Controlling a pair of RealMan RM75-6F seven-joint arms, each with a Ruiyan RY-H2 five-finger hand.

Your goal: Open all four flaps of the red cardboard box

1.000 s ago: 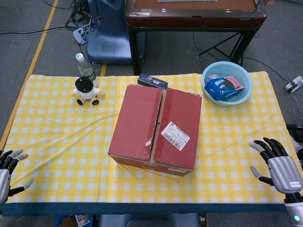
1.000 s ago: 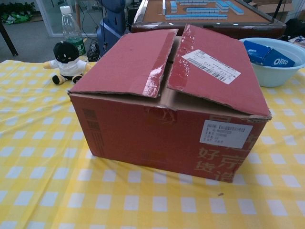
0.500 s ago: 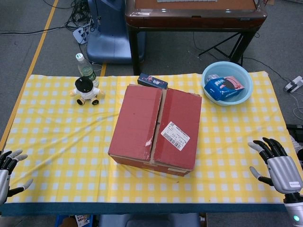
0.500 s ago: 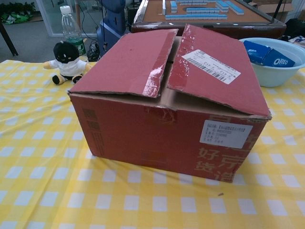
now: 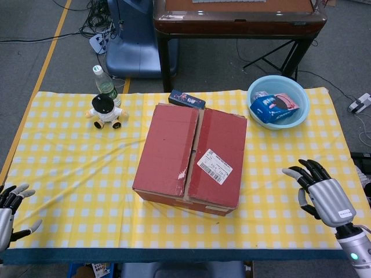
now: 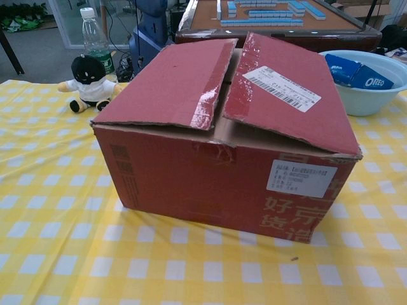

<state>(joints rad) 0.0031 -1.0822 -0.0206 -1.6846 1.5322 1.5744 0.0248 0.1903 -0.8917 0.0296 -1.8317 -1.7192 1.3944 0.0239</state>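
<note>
At the near edge of the table, the right hand (image 5: 320,190) has come in and forward toward the box compared with a moment ago; its fingers are held together and slightly curled and it holds nothing. The left hand (image 5: 7,211) stays at the near left corner, only partly visible, with its fingers apart and empty as far as I can tell. So it seems the reach is only beginning, and no flap is opened yet. The red cardboard box (image 5: 191,157) sits in the middle of the yellow checked tablecloth (image 5: 69,174), well apart from both hands. Its long axis runs from the near edge away toward the far side, slightly turned, and the seam between the two top flaps follows this direction; both flaps lie down, a little raised at the seam. Farther away stand a toy figure (image 5: 106,111), a bottle (image 5: 105,84) and a blue bowl (image 5: 297,119).
</note>
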